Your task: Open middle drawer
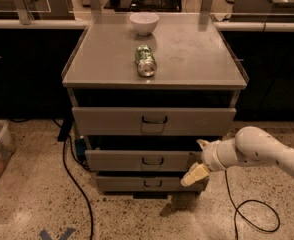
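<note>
Claw (198, 160) beside middle drawer (137, 160); can (146, 62) and bowl (144, 23) atop cabinet (197, 54).

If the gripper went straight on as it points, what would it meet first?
Likely the right end of the bottom drawer: the gripper, beside the middle drawer, angles down-left toward it. Depth is unclear.

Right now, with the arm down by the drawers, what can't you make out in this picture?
Camera view:
Inside of the middle drawer: dark, overhung by the top drawer.
Whether the gripper, at the middle drawer's right end, touches it: its own wrist covers the spot.
Label on the can on the cabinet top: too small.
The arm: cut off by the right edge.
</note>
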Tool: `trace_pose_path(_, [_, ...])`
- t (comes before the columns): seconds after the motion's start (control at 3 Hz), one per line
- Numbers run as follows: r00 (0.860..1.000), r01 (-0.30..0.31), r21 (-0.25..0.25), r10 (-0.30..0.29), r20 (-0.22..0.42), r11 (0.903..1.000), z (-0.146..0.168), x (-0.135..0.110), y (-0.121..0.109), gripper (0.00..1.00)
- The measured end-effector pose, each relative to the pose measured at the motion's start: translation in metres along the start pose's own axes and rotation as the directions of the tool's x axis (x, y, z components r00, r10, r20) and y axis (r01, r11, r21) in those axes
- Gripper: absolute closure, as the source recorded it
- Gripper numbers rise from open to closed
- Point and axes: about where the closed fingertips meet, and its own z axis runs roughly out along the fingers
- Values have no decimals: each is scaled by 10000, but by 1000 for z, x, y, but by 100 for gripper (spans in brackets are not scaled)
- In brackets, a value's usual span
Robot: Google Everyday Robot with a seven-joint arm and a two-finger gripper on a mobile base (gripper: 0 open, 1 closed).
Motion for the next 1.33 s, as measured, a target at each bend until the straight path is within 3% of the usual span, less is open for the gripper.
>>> trace_pose_path(0.33, [9999,-13,525,4,164,9986,0,-5,-14,0])
trace_pose_path(0.67, [9999,-147,141,146,82,9998,13,1,-10,0])
trace_pose_path(1.0, [9953,-195,-1055,294,928,9942,42,4,-3,0])
trace_pose_path(1.33, [9928,-39,-1579,227,1173,9874,55,17,-6,0])
